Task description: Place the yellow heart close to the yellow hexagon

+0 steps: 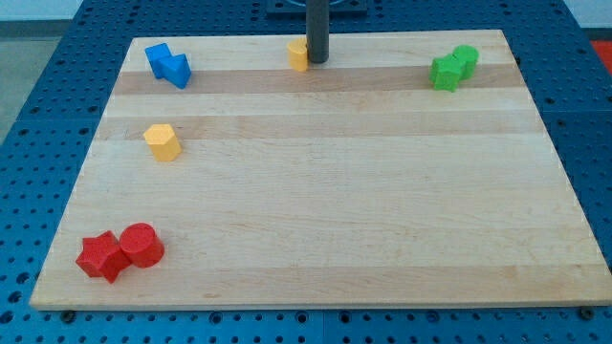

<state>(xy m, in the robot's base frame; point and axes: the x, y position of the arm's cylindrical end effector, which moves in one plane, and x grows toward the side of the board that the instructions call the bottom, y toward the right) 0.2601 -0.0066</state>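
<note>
A yellow block (297, 54), partly hidden so its shape is unclear, sits near the view's top centre of the wooden board (316, 191). My tip (316, 60) stands right against its right side, touching or nearly so. A second yellow block (163, 141), with flat faces like a hexagon, lies well away at the view's left, about midway down the board.
Two blue blocks (168, 65) sit together at the top left. Two green blocks (453, 68) sit together at the top right. A red star-like block (101, 256) and a red cylinder (142, 245) sit at the bottom left. A blue pegboard surrounds the board.
</note>
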